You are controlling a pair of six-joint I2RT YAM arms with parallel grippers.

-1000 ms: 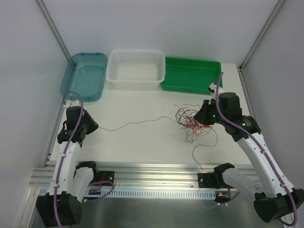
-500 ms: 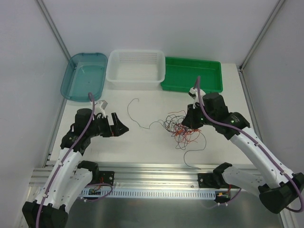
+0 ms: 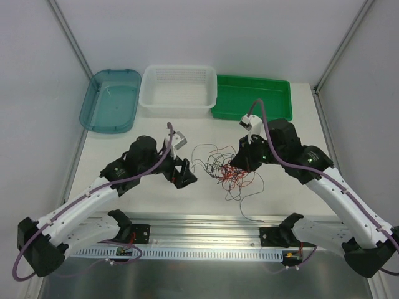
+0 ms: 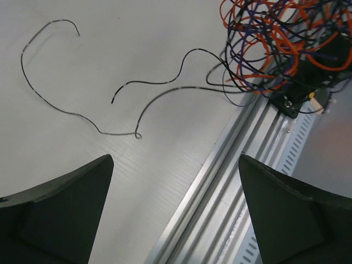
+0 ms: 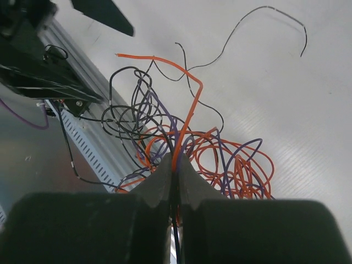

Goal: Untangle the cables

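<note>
The cables [image 3: 228,172] lie as a tangle of thin orange, black and purple loops in the middle of the table. My right gripper [image 3: 239,163] hangs over the tangle's right side. In the right wrist view it [image 5: 175,165] is shut on the cables [image 5: 220,154], pinching an orange strand and dark strands. My left gripper [image 3: 185,176] sits just left of the tangle, open with nothing in it. Its wrist view shows the fingers [image 4: 66,192] wide apart above the table edge, a loose black strand [image 4: 136,135] ahead and the cables [image 4: 280,44] at top right.
A teal tray [image 3: 111,99], a white basket [image 3: 179,90] and a green tray [image 3: 251,98] stand in a row along the back. The aluminium rail [image 3: 206,221] runs along the near edge, seen under the left gripper [image 4: 176,159].
My left gripper has opened, let go of the black strand and swung right toward the tangle. My right gripper has carried the tangle leftward, still shut.
</note>
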